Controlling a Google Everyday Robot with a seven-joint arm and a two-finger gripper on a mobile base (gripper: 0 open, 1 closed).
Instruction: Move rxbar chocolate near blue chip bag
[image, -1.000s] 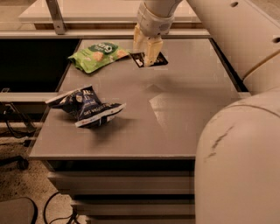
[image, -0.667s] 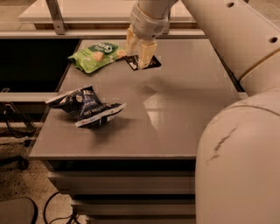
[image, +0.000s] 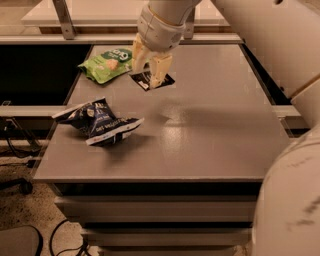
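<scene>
Gripper (image: 147, 77) up over the far side of the grey table (image: 215, 135), left of centre, on the end of the big white arm (image: 165, 25) reaching in from the right. Fingers (image: 161, 67) narrowed to a bar's width, one either side of the rxbar chocolate (image: 168, 80), pinching it. Black wrapper, white lettering, angled in the air, clear of the tabletop. Held just right of the green snack bag (image: 106, 64), close to its corner.

Now the bags: two of them. Green one lying flat at the far left, nothing of its contents showing. Blue chip bag (image: 100, 122) crumpled and puffed up at the near left, well apart from the bar, contents hidden too.

Count, then: one bar, one blue bag, one green bag, one gripper.
</scene>
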